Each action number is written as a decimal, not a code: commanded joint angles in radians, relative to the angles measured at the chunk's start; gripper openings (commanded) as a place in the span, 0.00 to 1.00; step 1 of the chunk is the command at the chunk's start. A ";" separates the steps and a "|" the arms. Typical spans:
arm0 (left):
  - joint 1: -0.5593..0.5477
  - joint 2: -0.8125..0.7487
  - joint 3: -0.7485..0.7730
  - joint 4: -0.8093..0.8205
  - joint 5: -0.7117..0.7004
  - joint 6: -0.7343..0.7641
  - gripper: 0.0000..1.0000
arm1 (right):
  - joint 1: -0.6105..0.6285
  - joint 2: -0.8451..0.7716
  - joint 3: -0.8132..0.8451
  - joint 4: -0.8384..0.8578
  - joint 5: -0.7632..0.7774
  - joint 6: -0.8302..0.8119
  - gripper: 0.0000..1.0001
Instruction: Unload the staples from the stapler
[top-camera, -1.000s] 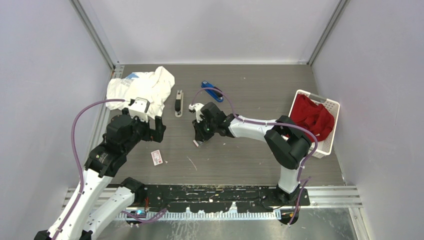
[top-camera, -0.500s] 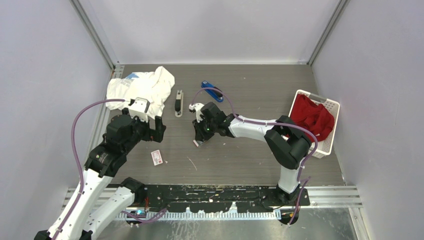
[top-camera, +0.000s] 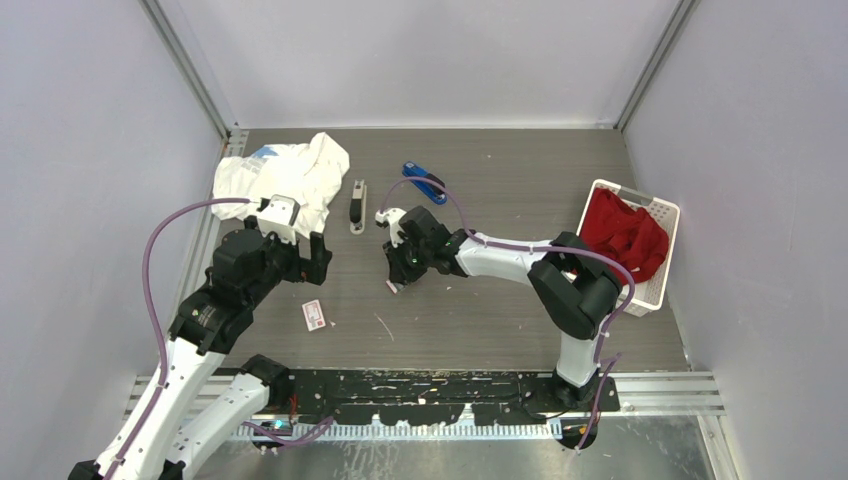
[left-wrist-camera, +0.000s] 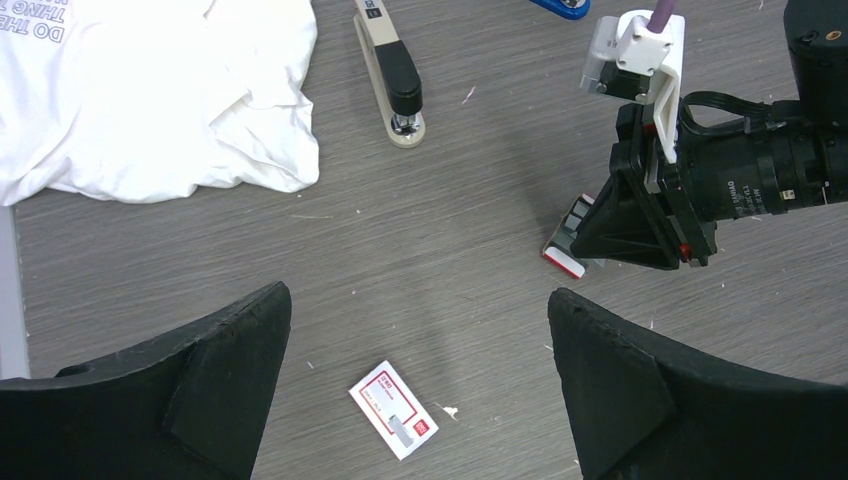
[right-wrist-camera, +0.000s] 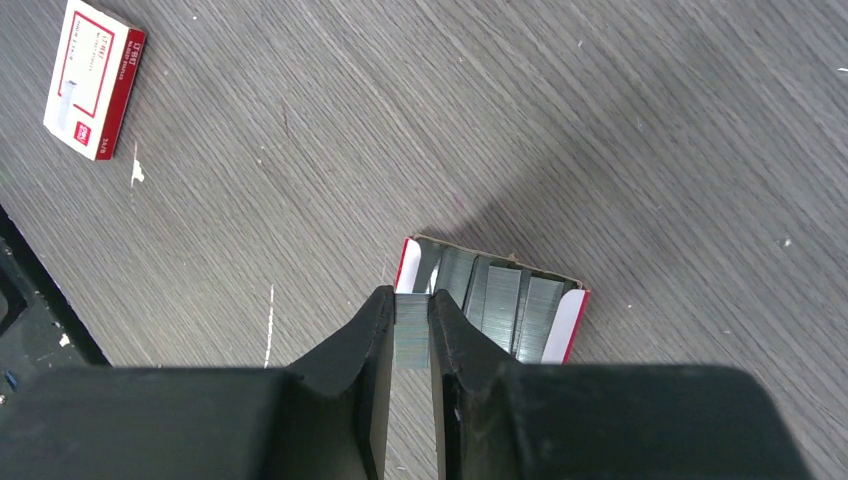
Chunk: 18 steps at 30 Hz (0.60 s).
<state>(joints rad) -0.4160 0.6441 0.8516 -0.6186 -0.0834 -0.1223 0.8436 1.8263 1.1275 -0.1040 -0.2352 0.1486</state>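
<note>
Right gripper (right-wrist-camera: 412, 306) clenched on one strip of staples (right-wrist-camera: 411, 338), at the edge of an open red-and-white tray (right-wrist-camera: 562, 315) holding further strips; left gripper (left-wrist-camera: 418, 305) spread wide above a small white-and-red box (left-wrist-camera: 394, 409), print illegible; stapler (left-wrist-camera: 392, 75) lies beside white shirt (left-wrist-camera: 150, 100) lettered "DO THE".

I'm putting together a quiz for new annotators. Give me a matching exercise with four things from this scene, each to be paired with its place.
Things:
1. strip of staples
2. beige stapler
3. red cloth
4. small white-and-red box

Places:
a. inside the white basket
b. lying flat near the open left gripper
c. clamped in the right gripper
d. beside the white shirt

Pairs: 1-c, 2-d, 3-a, 4-b
</note>
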 joint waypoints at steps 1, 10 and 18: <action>0.009 -0.003 0.003 0.056 0.014 0.003 0.99 | 0.006 0.003 0.026 0.035 0.029 -0.019 0.14; 0.009 -0.002 0.002 0.055 0.013 0.003 0.99 | 0.006 0.016 0.032 0.029 0.048 -0.035 0.15; 0.009 -0.003 0.002 0.056 0.015 0.003 0.99 | 0.006 0.018 0.038 0.026 0.056 -0.042 0.15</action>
<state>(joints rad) -0.4118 0.6441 0.8516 -0.6186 -0.0788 -0.1223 0.8444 1.8534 1.1282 -0.1055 -0.1951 0.1257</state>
